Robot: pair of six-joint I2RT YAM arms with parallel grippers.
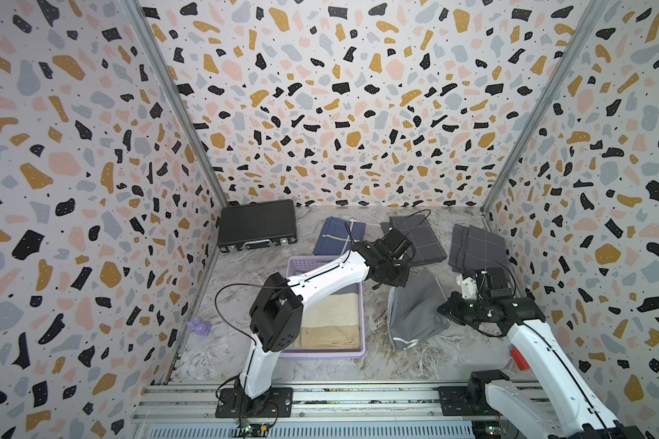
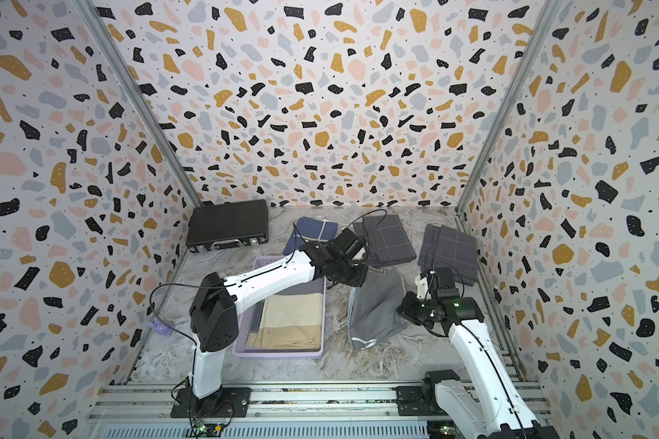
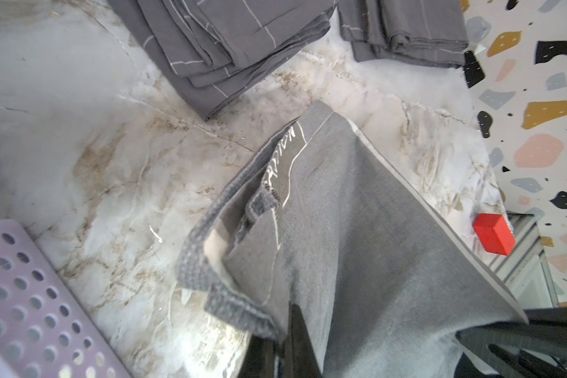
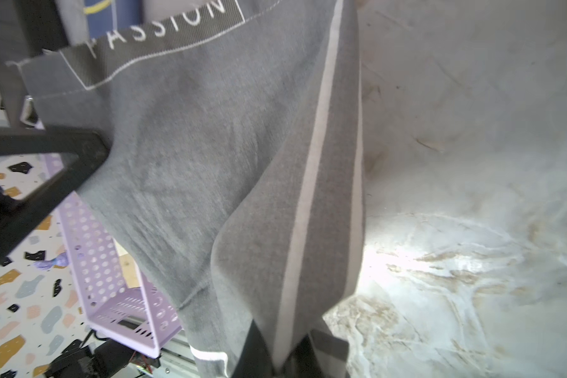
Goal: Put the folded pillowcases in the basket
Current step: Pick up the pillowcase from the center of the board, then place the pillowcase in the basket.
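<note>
Both arms have glossy white link shells and bulky black joint housings. The left arm (image 1: 320, 275) carries a thin black cable looping out from its elbow block, whose dark face shows small round screw holes. The right arm (image 1: 548, 353) bears a black seam line along its white shell and a small white connector on its black wrist. Each stands on a black plate bolted to the aluminium rail (image 1: 358, 399).

One basket (image 1: 293, 266), one black case (image 1: 257, 224), three folded cloth piles outside it (image 1: 339, 235), one red block (image 1: 519, 359), one purple toy (image 1: 199, 326).

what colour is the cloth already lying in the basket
Beige and cream bands, seen best in a top view: cloth in the lilac basket.
</note>
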